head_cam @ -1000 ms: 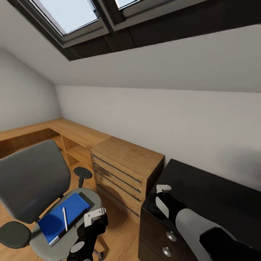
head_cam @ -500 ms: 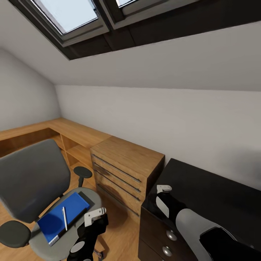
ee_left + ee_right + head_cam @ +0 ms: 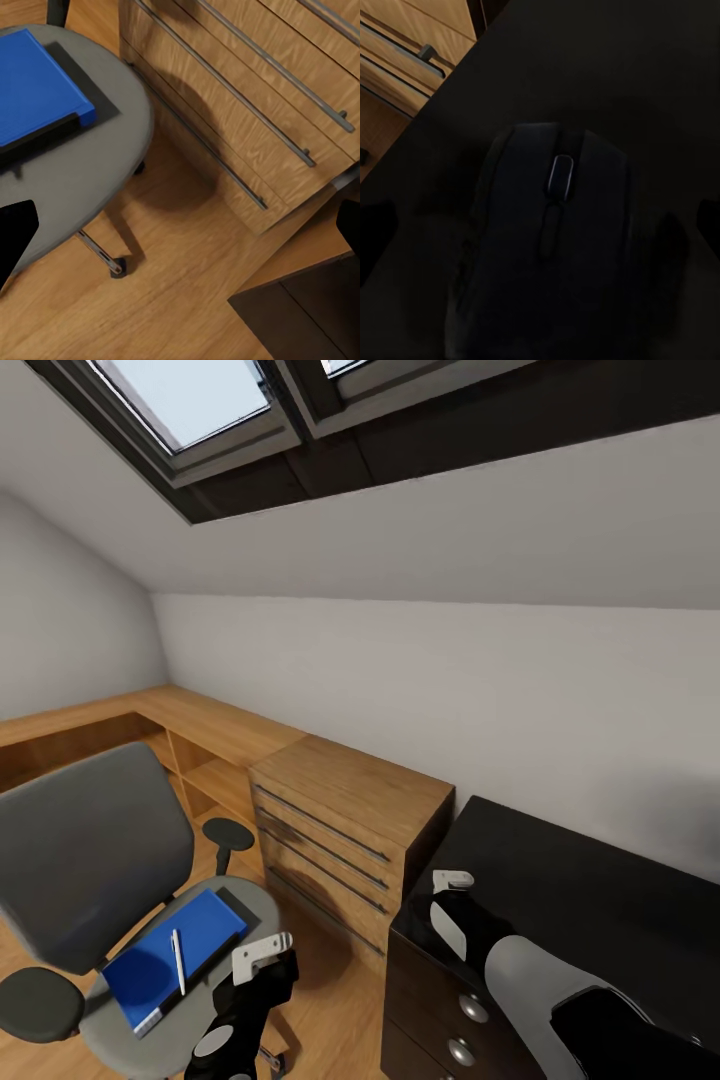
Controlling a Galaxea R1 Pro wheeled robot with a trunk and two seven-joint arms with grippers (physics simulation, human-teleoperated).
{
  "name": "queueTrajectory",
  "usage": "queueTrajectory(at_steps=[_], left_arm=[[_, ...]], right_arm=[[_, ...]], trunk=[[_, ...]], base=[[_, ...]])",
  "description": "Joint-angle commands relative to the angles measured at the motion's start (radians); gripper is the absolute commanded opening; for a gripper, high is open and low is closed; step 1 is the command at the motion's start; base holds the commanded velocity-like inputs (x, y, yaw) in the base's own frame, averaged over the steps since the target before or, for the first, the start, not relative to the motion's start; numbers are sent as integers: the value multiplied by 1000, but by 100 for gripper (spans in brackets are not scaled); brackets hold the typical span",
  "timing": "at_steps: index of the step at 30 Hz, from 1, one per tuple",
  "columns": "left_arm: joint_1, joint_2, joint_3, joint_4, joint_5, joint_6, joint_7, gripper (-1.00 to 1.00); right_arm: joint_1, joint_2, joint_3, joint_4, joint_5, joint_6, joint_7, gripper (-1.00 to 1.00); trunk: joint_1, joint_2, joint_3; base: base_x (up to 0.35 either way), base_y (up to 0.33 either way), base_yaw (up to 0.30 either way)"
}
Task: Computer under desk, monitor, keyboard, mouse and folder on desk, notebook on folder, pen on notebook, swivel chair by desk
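1. Head view: the swivel chair (image 3: 95,860) stands on the oak floor (image 3: 330,1000) at the lower left, well apart from the black desk (image 3: 590,900) at the lower right, with an oak dresser (image 3: 345,815) between them.
2. On the chair seat lies the blue folder (image 3: 165,960). A dark shadow shows past its far edge, and the white pen (image 3: 179,962) rests on top of the folder.
3. The left gripper (image 3: 262,952) hangs just beside the seat's near edge, above the floor. The right gripper (image 3: 450,882) sits over the corner of the desk nearest the dresser. From here I cannot tell how far either one's fingers are spread.
4. Left wrist view: the folder (image 3: 34,86) lies on the grey seat (image 3: 90,165), with its own black side showing. The dresser drawers (image 3: 247,97) and a chair caster (image 3: 116,268) show beyond. The dark fingertips (image 3: 15,232) sit at opposite edges of the frame, spread wide, holding nothing.
5. Right wrist view: the dark mouse (image 3: 547,247) lies on the desk top (image 3: 607,67), close under the camera. The fingertips (image 3: 376,232) stand apart on either side of it, not touching it.
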Motion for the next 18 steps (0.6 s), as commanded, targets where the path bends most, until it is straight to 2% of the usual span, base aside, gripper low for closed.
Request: queueTrajectory(at_steps=[1, 18], left_arm=[[-1, 1, -2, -2, 1, 7, 6, 100], [-1, 1, -2, -3, 1, 7, 6, 100]], right_arm=[[-1, 0, 9, -2, -9, 5, -7, -100], [-1, -1, 10, -4, -9, 4, -6, -100]], trunk=[[0, -1, -1], [0, -1, -1]], base=[[0, 0, 0], [0, 0, 0]])
